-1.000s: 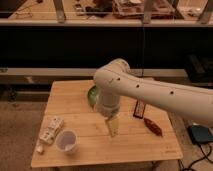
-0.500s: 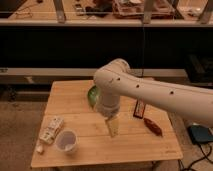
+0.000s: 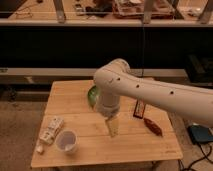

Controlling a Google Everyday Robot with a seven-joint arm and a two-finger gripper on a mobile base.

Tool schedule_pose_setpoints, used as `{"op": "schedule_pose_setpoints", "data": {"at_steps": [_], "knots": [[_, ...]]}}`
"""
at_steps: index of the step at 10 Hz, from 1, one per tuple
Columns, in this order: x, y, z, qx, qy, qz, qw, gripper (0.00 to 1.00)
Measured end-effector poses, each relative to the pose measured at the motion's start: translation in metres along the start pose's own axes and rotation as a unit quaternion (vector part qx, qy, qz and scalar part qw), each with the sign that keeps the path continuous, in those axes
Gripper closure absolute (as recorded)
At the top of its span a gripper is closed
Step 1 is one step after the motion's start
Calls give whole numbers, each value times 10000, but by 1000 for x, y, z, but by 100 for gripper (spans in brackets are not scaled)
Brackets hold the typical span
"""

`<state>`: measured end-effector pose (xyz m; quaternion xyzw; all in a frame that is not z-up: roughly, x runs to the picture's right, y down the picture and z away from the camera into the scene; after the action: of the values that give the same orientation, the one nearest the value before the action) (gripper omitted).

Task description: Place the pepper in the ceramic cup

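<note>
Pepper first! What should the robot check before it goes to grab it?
1. Pepper in view, lying loose on the right side of the table: ok.
2. Gripper at the pepper: not ok; it hangs over the table's middle, left of the pepper.
3. Room around the pepper: cannot tell; the dark packet lies close beside it.
4. Ceramic cup upright with its mouth up, near the front left: ok.
5. White packet apart from the cup: ok, though close.
</note>
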<state>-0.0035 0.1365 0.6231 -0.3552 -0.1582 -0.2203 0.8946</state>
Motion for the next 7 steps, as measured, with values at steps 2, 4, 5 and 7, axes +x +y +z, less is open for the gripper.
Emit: {"op": "schedule_pose_setpoints", "data": {"at_steps": [2,4,5,7], "knots": [[5,0,-1,-40,45,114,9999,20],[44,9,-7,-91,274,803,9964,20],[74,20,-12,-50,450,1260,9910,20],[129,54,-23,150,769,2040,9758,20]]}}
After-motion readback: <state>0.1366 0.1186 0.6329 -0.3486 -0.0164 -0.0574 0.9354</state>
